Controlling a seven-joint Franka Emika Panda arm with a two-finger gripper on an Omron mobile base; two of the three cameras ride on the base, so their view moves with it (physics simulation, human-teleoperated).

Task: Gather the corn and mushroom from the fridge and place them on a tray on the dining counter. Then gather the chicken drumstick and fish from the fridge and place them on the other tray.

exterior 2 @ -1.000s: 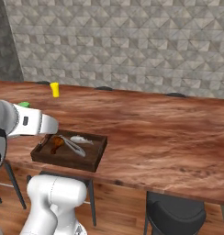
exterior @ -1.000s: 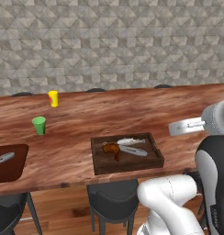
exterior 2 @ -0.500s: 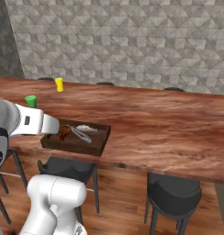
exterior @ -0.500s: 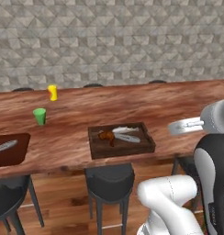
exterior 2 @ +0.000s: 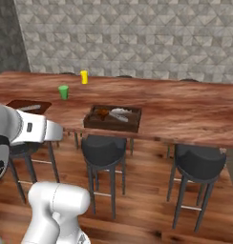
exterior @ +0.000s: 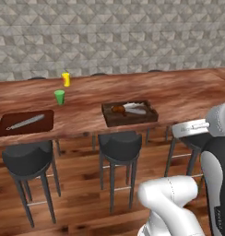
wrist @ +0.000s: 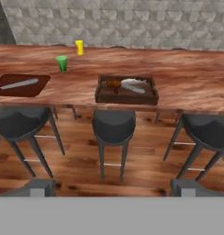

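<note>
The tray (wrist: pixel 126 97) on the counter (wrist: pixel 192 82) is holding the drumstick (wrist: pixel 114 84) and fish (wrist: pixel 133 86); the gripper (wrist: pixel 113 188) is hanging released, grasping nothing.

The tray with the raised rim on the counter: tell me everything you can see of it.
The tray is a dark brown rectangular box with low raised walls, wood-like in look. It sits flat on the wooden dining counter, near its front edge, above the middle stool. Inside lie a brown chicken drumstick toward its left end and a pale grey fish beside it on the right, the two close together. A pair of grey tongs also lies inside it.
</note>
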